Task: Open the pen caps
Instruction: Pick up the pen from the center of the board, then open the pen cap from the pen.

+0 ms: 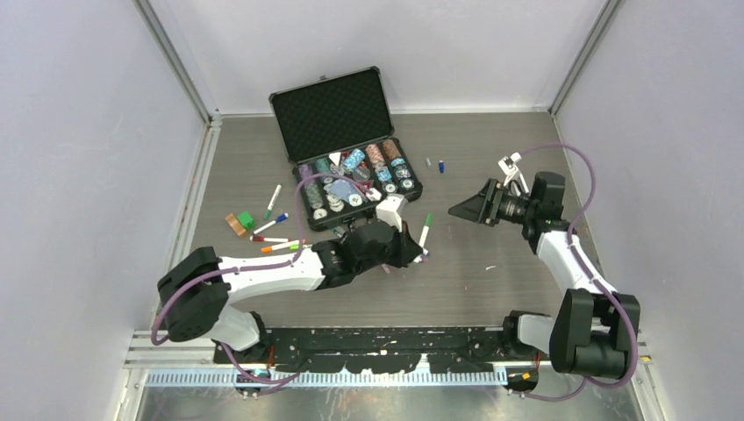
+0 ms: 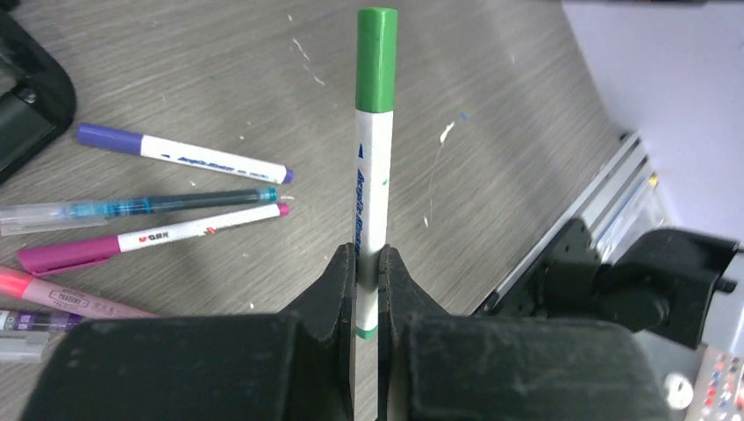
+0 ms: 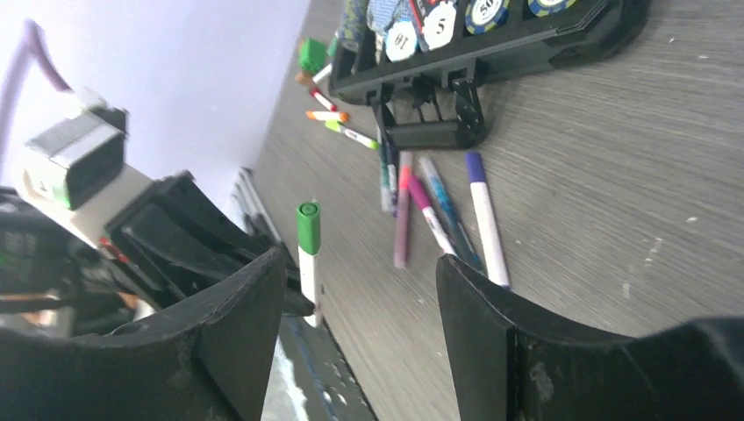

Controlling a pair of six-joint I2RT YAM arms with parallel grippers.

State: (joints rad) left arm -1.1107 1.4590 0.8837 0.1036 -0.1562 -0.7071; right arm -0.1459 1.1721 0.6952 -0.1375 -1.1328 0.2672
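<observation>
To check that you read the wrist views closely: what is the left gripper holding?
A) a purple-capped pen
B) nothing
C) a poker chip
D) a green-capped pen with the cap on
D: the left gripper is shut on the white barrel of the green-capped pen, and the green cap sits on the pen's far end.

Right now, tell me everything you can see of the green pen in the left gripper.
The green pen is a slim marker: white plastic-looking barrel with blue lettering, a green cap still on at the far end, a green band at the near end. The left gripper is shut on its lower barrel, cap pointing away from it, seemingly raised above the table. Nothing else touches it; the open right gripper faces it, apart.
</observation>
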